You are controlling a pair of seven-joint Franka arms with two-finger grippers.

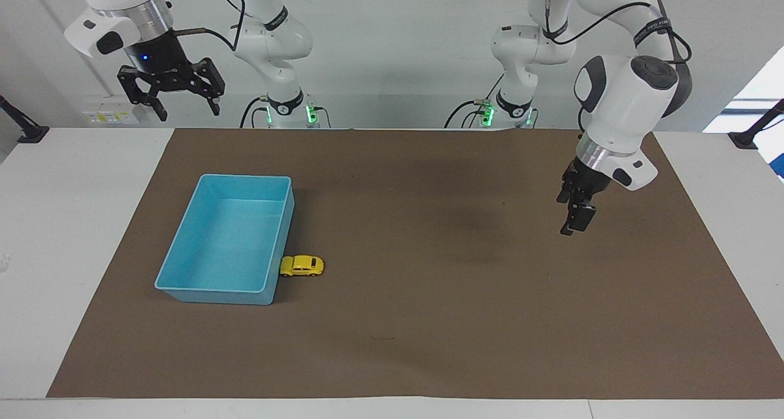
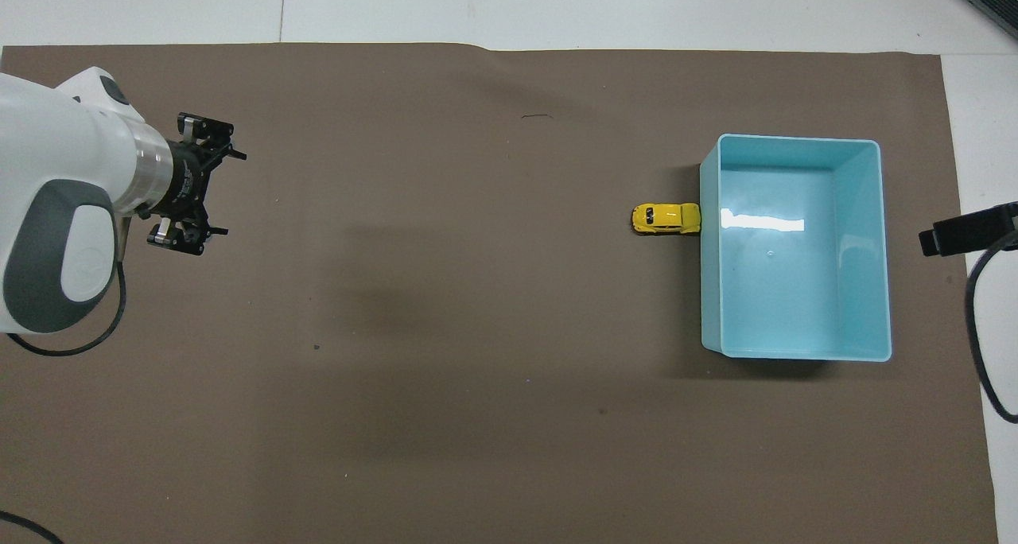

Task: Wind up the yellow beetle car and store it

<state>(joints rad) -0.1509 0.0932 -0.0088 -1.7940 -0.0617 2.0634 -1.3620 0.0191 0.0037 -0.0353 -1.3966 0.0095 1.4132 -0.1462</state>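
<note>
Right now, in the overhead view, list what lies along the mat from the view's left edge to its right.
left gripper, open, over the brown mat → yellow beetle car against the bin's wall → blue bin → right gripper at the edge.

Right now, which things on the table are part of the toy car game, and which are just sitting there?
Part of the job:
- yellow car, on the mat, up against the blue box's side
- blue box, nothing in it
- left pincer, open, in the air over the mat
- right pincer, open, waiting up high

Just there:
- brown mat
- white table
</note>
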